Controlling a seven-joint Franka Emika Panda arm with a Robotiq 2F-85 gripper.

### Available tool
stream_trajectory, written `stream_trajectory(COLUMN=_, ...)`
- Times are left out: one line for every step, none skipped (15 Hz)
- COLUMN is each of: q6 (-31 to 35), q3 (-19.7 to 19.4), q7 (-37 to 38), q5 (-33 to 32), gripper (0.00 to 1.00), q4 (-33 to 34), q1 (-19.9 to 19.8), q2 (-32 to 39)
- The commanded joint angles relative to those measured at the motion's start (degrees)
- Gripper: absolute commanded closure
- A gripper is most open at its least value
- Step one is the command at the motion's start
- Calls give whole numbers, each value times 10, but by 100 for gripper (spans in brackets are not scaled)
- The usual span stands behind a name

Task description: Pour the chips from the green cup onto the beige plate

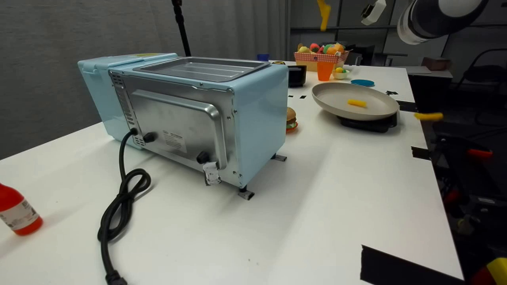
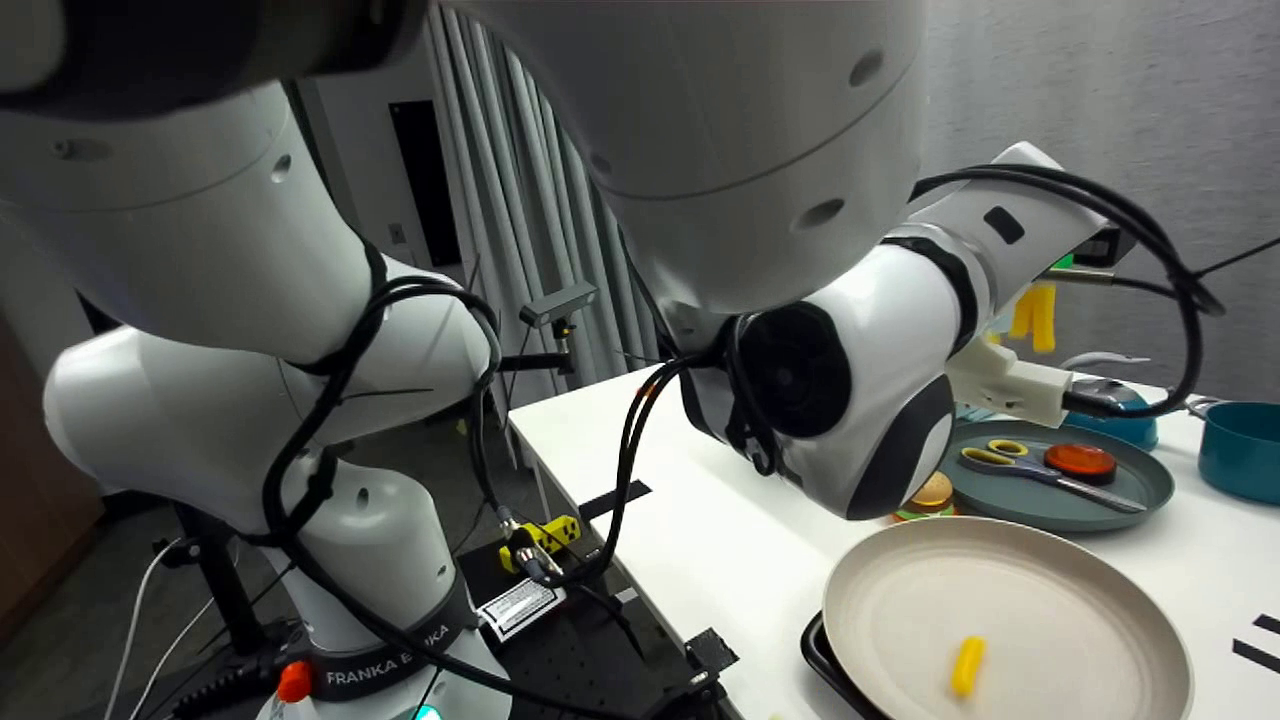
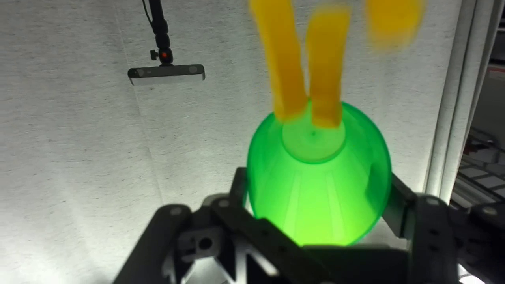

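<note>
My gripper [image 3: 318, 195] is shut on the green cup [image 3: 315, 189], with a finger on each side. In the wrist view I look into the cup's mouth. Two yellow chips [image 3: 325, 67] stick out over its rim, and a blurred one is above them. The beige plate [image 1: 336, 94] sits tilted on a black stand in both exterior views [image 2: 1060, 610]. One chip lies on it [image 2: 967, 667]. A chip [image 1: 429, 116] shows in mid-air by the plate's right edge. Chips hang high above the plate [image 2: 1035, 316]. Only a sliver of the cup [image 2: 1065, 260] shows behind the arm.
A light blue toaster oven [image 1: 259, 122] with a black cord stands on the table. An orange cup [image 1: 325, 71], a fruit basket [image 1: 317, 57] and a toy burger [image 1: 291, 119] are near the plate. A grey plate with scissors [image 2: 1040, 475] and a teal pot [image 2: 1240, 450] stand beyond.
</note>
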Motion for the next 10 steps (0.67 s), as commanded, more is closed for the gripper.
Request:
stream_trajectory(q6=17, q3=17, q7=-41, q5=-22, gripper=47, q4=-8, q1=-22, q2=43)
stream_trajectory(q6=17, q3=17, q7=-46, q5=-24, gripper=47, q4=-9, q1=-23, q2=48)
stream_trajectory(q6=17, q3=16, q7=-50, q5=-27, gripper=47, q4=-9, q1=-23, q2=50)
stream_trajectory(q6=17, q3=15, q7=-53, q5=-30, gripper=47, q4=-9, q1=-23, q2=52)
stream_trajectory(q6=17, q3=13, q7=-54, q5=-33, gripper=47, q4=-10, q1=-22, q2=54)
stream_trajectory(q6=17, q3=12, q7=-57, q5=-34, gripper=47, q4=-10, q1=-22, q2=55)
stream_trajectory(q6=17, q3=12, q7=-58, q5=-36, gripper=47, q4=-11, q1=-22, q2=55)
stream_trajectory(q6=17, q3=11, q7=-60, q5=-37, gripper=47, q4=-11, q1=-22, q2=55)
stream_trajectory(q6=17, q3=0, q7=-43, q5=-44, gripper=47, q4=2, q1=-16, q2=46)
stream_trajectory(q6=13, q3=0, q7=-40, q5=-43, gripper=47, q4=3, q1=-17, q2=43)
